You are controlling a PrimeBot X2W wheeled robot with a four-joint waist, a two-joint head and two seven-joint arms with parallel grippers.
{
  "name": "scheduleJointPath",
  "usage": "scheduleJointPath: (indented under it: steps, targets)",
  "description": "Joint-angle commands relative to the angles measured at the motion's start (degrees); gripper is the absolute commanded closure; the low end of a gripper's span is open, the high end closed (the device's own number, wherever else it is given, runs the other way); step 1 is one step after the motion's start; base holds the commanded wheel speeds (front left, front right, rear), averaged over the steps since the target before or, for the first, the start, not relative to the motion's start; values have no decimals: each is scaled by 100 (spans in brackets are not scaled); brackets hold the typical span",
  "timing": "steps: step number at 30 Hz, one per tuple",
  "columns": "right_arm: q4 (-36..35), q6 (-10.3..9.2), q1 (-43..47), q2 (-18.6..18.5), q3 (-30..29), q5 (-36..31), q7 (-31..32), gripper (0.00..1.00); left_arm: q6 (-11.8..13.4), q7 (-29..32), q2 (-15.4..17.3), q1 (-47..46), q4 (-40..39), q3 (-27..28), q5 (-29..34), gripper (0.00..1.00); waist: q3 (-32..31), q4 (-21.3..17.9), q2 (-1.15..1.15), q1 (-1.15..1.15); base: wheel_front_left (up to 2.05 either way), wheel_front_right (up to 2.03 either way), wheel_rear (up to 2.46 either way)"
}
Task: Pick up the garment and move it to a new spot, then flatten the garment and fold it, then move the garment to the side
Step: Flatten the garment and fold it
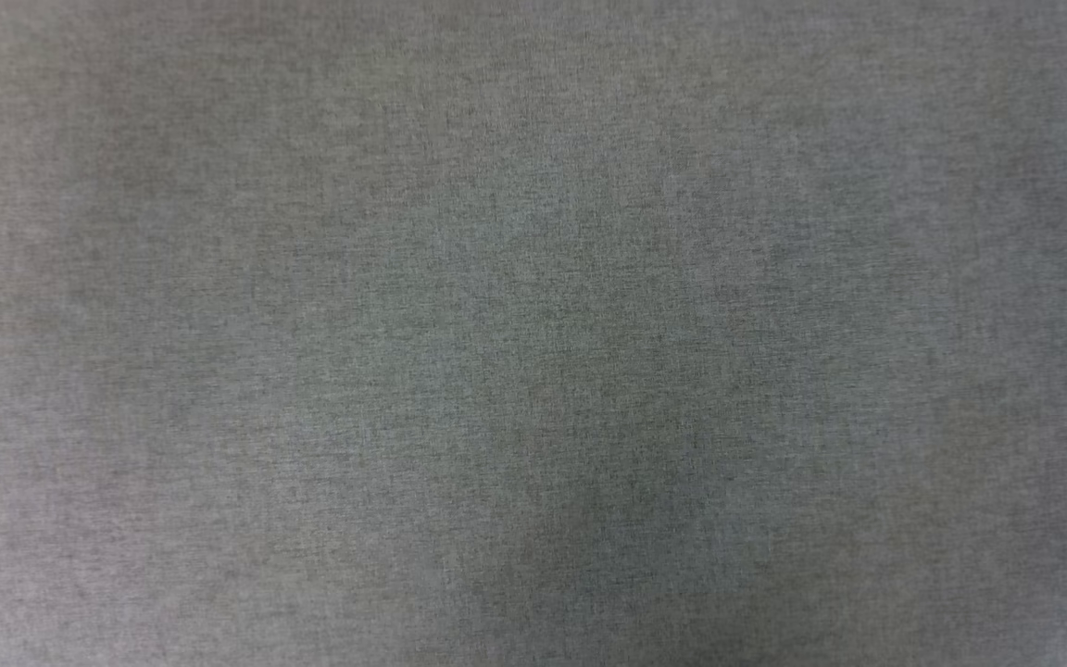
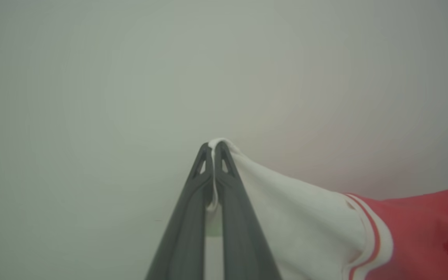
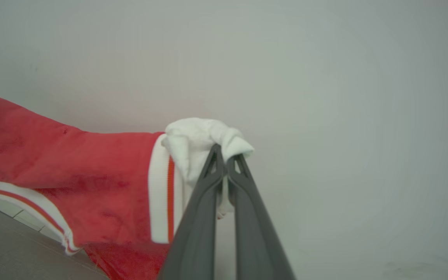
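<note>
We are gripping garment (image 3: 91, 171) with both claws. Left claw (image 2: 213, 149) clamped on white sleeve (image 2: 286, 202) edge, red body trailing right of claw. Right claw (image 3: 228, 153) clamped on bunched sleeve, body left of claw. We are judging fabric thin, light, limp, maybe slippery; sleeve ends seeming good hold.

The garment (image 2: 305, 217) hangs between the left gripper (image 2: 213, 146) and right gripper (image 3: 227, 153) (an end in each)

No text, label, brand, number or sign can be read in any of the views.
</note>
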Motion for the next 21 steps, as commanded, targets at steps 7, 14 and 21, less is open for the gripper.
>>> scheduleJointPath:
  steps: [7,14,21]
  targets:
    - [624,-5,158,242,340,315,-284,100,-159,-382,-238,425,554,43,-220,100,154,22,0,-1,0,0,0]
    - [1218,-4,863,302,567,677,-552,100,-425,-772,-471,1145,1139,100,-498,100,-238,91,0,-1,0,0,0]
    - [1530,-4,2249,218,848,1196,-863,100,-630,-1065,-674,2535,1412,152,-760,100,-1119,188,0,-1,0,0,0]
